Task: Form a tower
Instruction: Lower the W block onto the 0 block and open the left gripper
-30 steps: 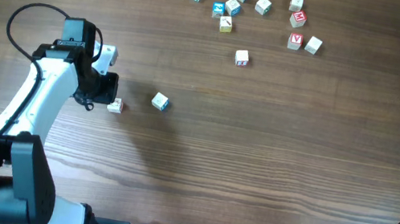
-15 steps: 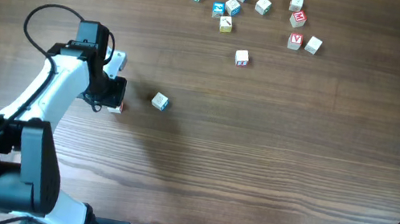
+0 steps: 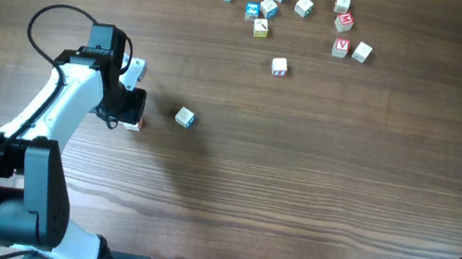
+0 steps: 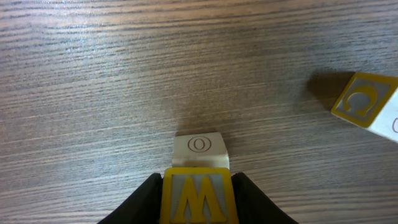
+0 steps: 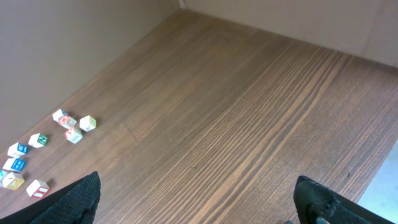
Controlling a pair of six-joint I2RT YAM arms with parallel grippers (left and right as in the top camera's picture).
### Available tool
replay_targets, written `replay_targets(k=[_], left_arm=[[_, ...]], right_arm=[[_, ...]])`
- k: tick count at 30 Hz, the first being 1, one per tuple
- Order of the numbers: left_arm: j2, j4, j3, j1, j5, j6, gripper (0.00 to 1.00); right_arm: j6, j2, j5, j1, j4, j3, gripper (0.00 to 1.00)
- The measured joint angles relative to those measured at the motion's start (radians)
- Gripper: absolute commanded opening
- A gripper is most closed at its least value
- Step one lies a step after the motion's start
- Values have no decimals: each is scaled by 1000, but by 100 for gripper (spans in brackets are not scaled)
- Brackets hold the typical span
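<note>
Left hand [image 4: 198, 182] is low over the desk [image 3: 315, 191], its arm [image 3: 54, 119] reaching in from the near left edge.

**Around the hand**
- Nearest neighbour is one loose cube [image 3: 184, 118], off to the hand's right and a bit ahead in the wrist view.
- It has a yellow-bordered face with a rounded yellow symbol and a dark shadow beside it.
- It sits apart from the hand with bare wood between, touching nothing.
- Further out on that same side is a lone cube [image 3: 279, 66].
- Beyond it is a scattered group of cubes [image 3: 269, 8], well away from the hand at the far side of the desk.
- Those are whitish with teal, red and yellow prints. A few sit very close together; can't tell if any touch.

**The tower**
- Tower [image 4: 199, 145] stands right at the left hand, between its fingers, and is mostly hidden under the hand in the overhead view.
- The wrist view shows two parts. Closest to the camera is the M cube [image 4: 199, 200]: pale face, yellow border, big yellow M.
- Just past it is a cream face with a thin circled O.
- Edges look lined up.
- Total cube count: can't tell.

**Hands**
- The left hand's dark fingers [image 4: 144, 204] flank the M cube, flush on both sides. Whether they are pinching it or only alongside: can't tell.
- Right hand [image 5: 196, 190] sits at the near right corner, well apart from the tower, fingers spread wide with nothing between them.
</note>
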Motion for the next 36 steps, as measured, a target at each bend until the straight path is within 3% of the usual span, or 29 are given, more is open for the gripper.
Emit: replay_targets(k=[8, 12, 24, 27, 31, 36], left_arm=[[0, 10, 0, 0, 11, -2, 36], [0, 10, 0, 0, 15, -2, 44], [0, 35, -19, 0, 18, -3, 47], [0, 65, -20, 0, 18, -3, 59], [0, 134, -23, 0, 21, -10, 58], [0, 188, -23, 0, 21, -42, 49]], right_arm=[[0, 0, 0, 0, 0, 0, 100], [0, 0, 0, 0, 0, 0, 100], [0, 0, 0, 0, 0, 0, 100], [0, 0, 0, 0, 0, 0, 100], [0, 0, 0, 0, 0, 0, 100], [0, 0, 0, 0, 0, 0, 100]])
